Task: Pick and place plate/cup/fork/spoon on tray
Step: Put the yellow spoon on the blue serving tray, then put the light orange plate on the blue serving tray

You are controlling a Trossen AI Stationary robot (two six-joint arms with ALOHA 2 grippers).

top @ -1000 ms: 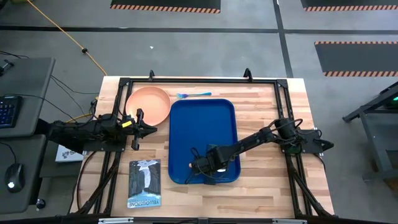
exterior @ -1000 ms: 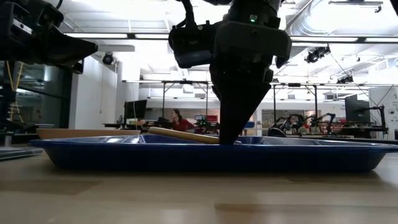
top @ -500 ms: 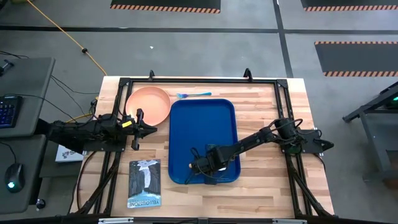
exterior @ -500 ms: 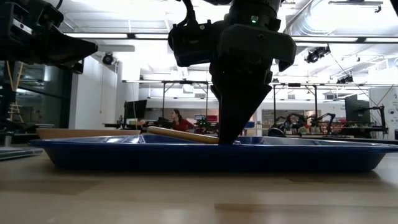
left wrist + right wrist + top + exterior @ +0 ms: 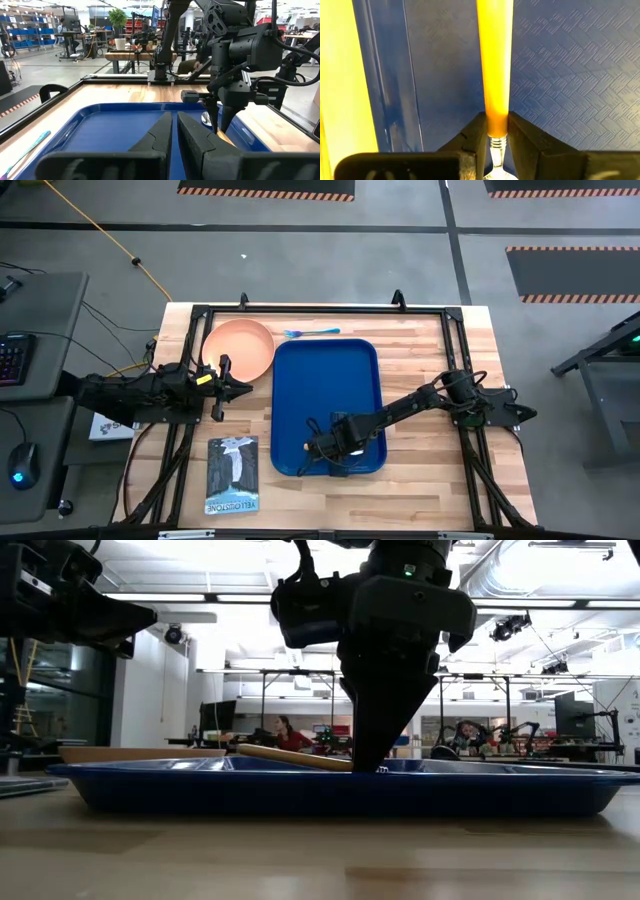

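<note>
The spoon [image 5: 495,65] lies low over the near end of the blue tray [image 5: 330,380], its orange handle slanting just above the tray floor, with the right pincer [image 5: 496,131] closed on it where the handle meets the metal neck. The left pincer [image 5: 222,386] hangs beside the tray's left edge, its fingers nearly together and empty. The pink plate [image 5: 240,348] and the light-blue fork [image 5: 310,332] rest on the wooden surface [image 5: 420,340] beyond the tray.

Blue tray [image 5: 328,390], salmon-pink plate [image 5: 240,347], light-blue fork [image 5: 311,332], orange-handled spoon [image 5: 495,75] with silver bowl.
</note>
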